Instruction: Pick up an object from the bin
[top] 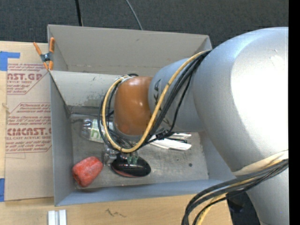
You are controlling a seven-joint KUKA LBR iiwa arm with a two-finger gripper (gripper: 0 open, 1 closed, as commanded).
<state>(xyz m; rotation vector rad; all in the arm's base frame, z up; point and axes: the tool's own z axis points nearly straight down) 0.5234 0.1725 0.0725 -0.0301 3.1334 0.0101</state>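
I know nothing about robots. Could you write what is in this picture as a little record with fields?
container: grey metal bin
arm: reaches in from the right, orange cover at its wrist
hand: low in the bin, close to the black oval thing
nearest things: black oval thing; red rough lump
further back: clear plastic item; white flat item

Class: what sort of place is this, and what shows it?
Probably a robotics lab: a cabled robot arm reaches into a grey metal bin of loose things, including a red lump.
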